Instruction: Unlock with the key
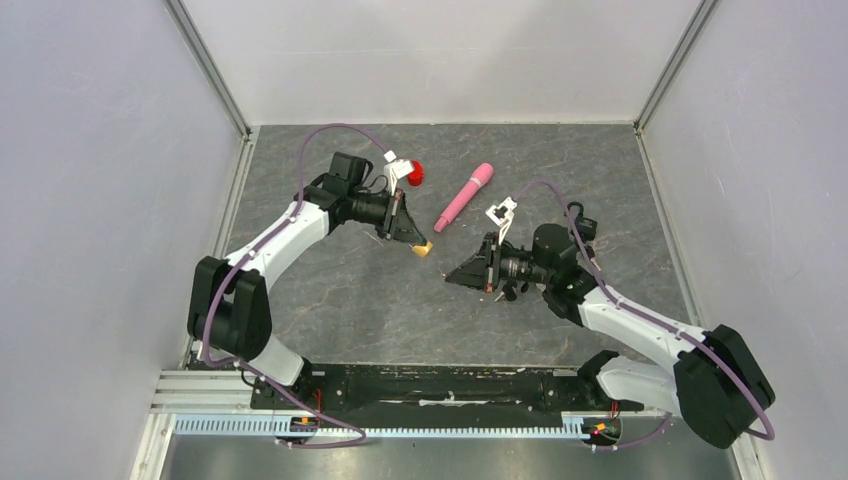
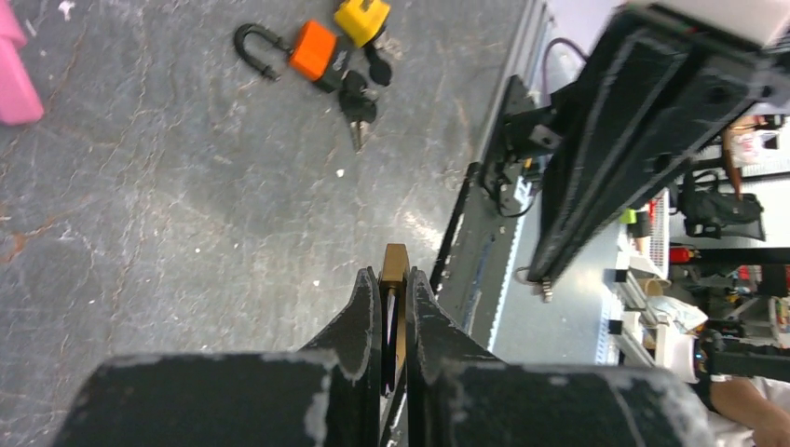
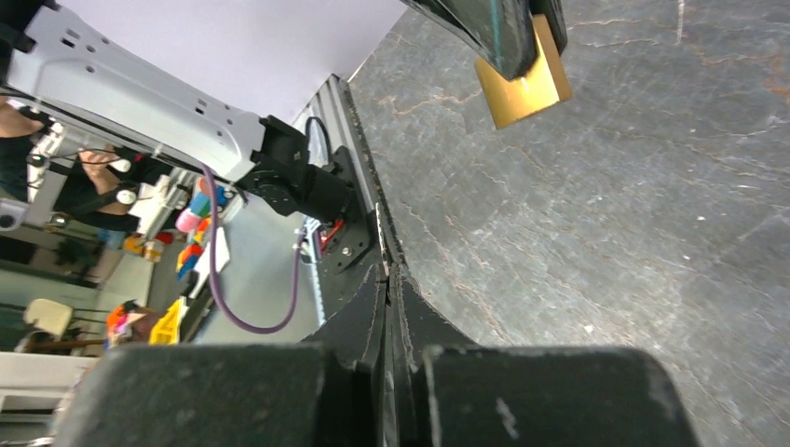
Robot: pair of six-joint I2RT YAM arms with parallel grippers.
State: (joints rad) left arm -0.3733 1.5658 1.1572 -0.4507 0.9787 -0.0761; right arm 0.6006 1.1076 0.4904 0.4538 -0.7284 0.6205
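A brass padlock hangs well above the dark floor. My left gripper is shut on its upper part, and the body sticks out past the fingertips. A short way to its right, my right gripper points its tips toward the padlock without touching it. Its jaws are pressed together on a thin metal sliver seen edge-on, which I take for the key. Most of the key is hidden between the fingers.
A pink cylinder lies behind the grippers and a red item sits near the left wrist. An orange padlock, a yellow padlock and black keys lie together on the floor. White walls enclose three sides.
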